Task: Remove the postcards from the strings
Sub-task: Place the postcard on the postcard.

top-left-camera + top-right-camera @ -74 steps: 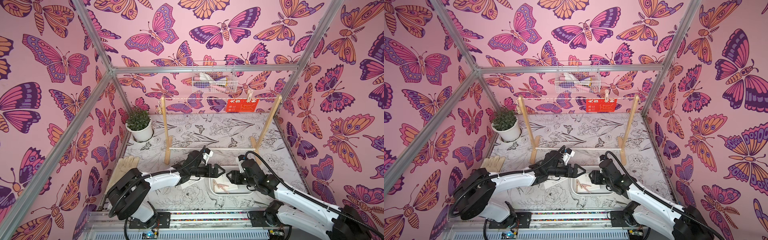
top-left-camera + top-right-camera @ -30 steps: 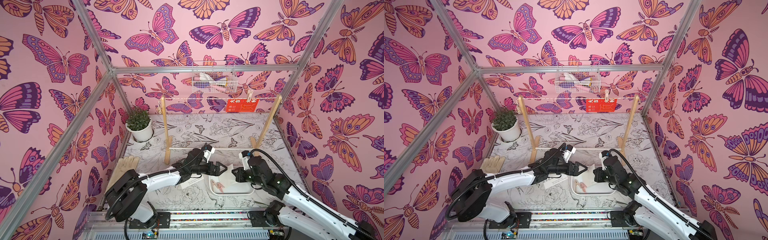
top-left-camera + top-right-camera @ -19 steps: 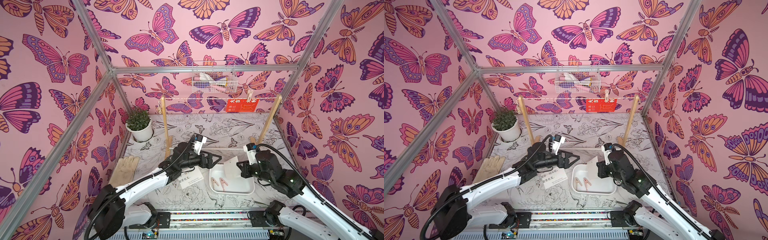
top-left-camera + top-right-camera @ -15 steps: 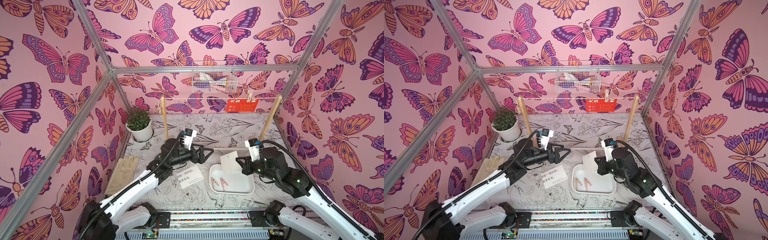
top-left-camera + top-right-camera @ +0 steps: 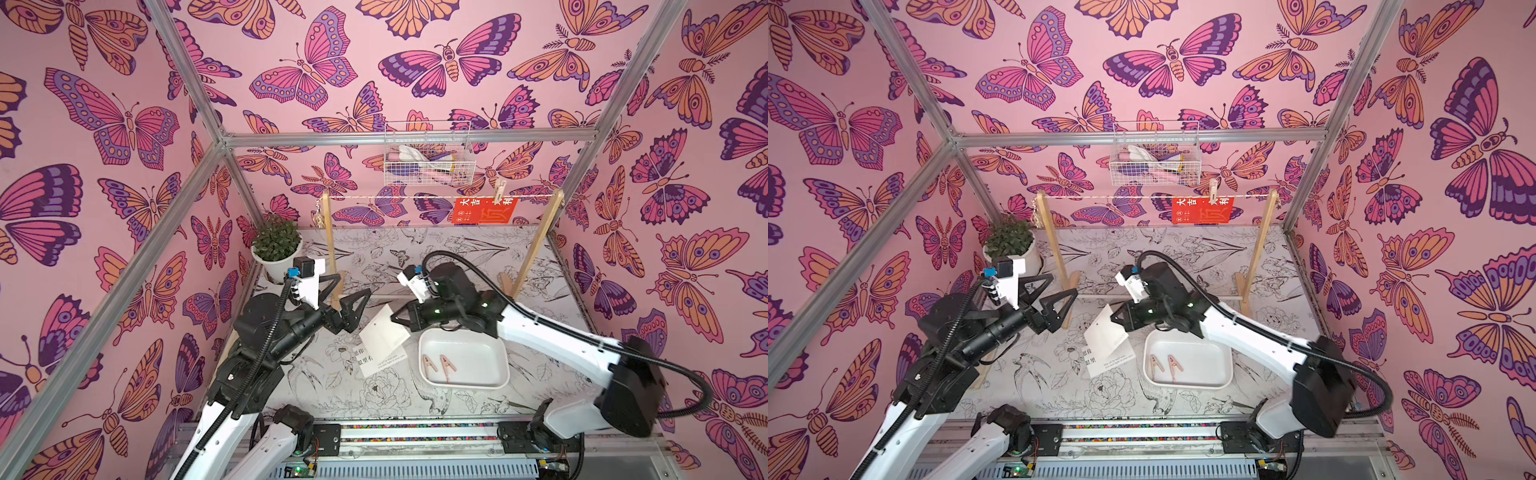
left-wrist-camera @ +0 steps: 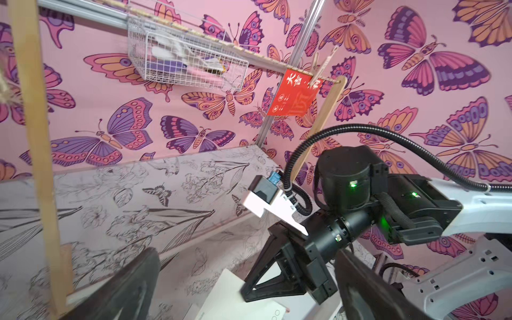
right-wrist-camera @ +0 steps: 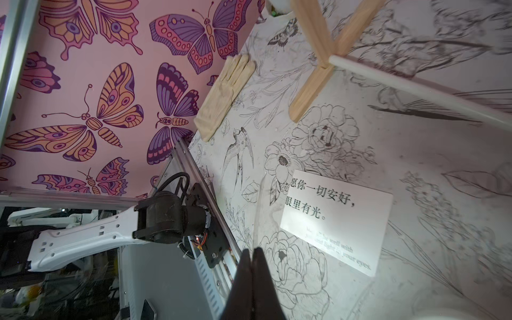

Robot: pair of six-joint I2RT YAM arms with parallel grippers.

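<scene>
White postcard [image 7: 336, 221], "一切安好" print

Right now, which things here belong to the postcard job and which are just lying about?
Job: red postcard pegged on the string; held white postcard in the right gripper; flat white postcard on the table; tray holding two clothespins.
Lying about: potted plant, glove, wire basket.
</scene>
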